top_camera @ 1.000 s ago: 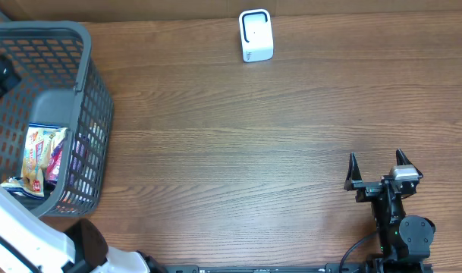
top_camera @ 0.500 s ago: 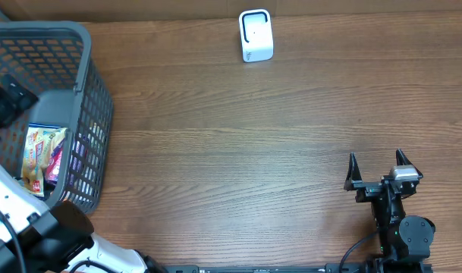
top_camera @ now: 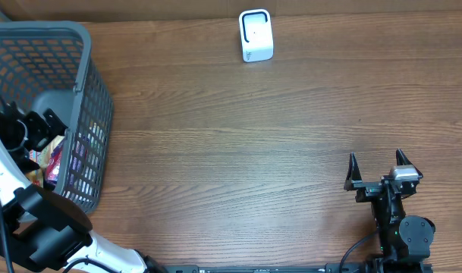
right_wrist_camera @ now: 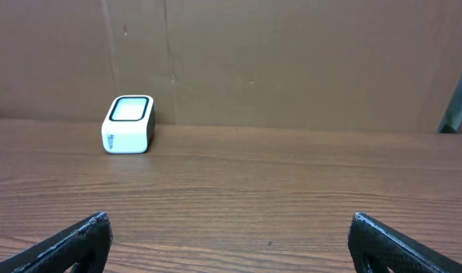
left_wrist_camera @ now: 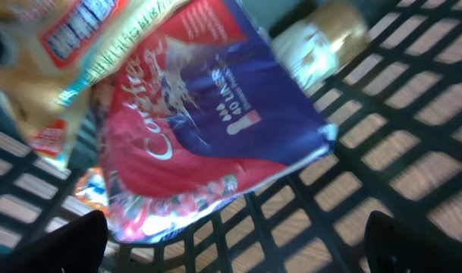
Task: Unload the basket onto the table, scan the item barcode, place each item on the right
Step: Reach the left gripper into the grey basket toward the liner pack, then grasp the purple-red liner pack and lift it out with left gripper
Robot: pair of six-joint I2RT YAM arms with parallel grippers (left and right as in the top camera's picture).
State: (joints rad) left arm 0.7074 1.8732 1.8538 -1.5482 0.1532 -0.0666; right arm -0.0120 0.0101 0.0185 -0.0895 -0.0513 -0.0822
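Basket [top_camera: 85, 57]: grey plastic mesh, rectangular.
Left gripper [left_wrist_camera: 242, 246]: jaws wide apart, empty, hung just above the packet.
Packet [left_wrist_camera: 208, 129]: glossy red-and-blue foil, crinkled, lay inside the mesh.
Scanner [top_camera: 256, 35]: white rounded box.
Right gripper [top_camera: 375, 163]: spread wide, empty, over woodgrain table [top_camera: 238, 152].

overhead looks straight down, left wrist close inside basket [top_camera: 85, 57], right wrist level toward scanner [right_wrist_camera: 129, 124].

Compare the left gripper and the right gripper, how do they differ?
The left gripper is inside the basket, over a red and blue packet; the right gripper sits above bare table, near right. The left gripper points down at the packet; the right gripper points level toward the white scanner. Both are open, holding nothing.
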